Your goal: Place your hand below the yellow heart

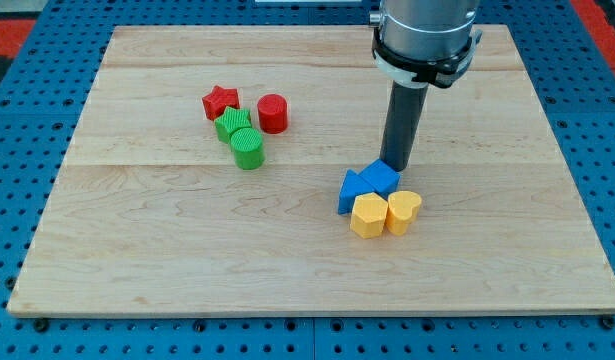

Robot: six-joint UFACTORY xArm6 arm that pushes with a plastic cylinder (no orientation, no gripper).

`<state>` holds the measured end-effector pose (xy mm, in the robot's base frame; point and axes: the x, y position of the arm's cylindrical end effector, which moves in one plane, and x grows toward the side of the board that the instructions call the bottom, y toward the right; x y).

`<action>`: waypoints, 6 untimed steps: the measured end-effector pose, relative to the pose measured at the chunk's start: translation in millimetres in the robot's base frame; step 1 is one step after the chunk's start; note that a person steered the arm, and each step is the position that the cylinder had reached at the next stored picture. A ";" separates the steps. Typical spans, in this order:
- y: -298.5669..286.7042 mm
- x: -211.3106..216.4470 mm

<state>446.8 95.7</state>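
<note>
The yellow heart (pixel 404 210) lies at the centre right of the wooden board (pixel 187 260). It touches a yellow hexagon (pixel 368 215) on its left. Two blue blocks sit just above them: a blue cube (pixel 380 178) and a blue triangle (pixel 352 190). My tip (pixel 395 163) stands just above the blue cube, at its top edge, so above the yellow heart in the view. The dark rod rises from there to the arm's head at the view's top.
A cluster sits at the upper left of centre: a red star (pixel 220 101), a red cylinder (pixel 273 113), a green block (pixel 232 124) and a green cylinder (pixel 247 148). The board lies on a blue perforated table (pixel 7 150).
</note>
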 end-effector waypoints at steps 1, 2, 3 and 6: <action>0.0 0.0; 2.6 -13.3; 54.4 -61.8; 98.8 77.0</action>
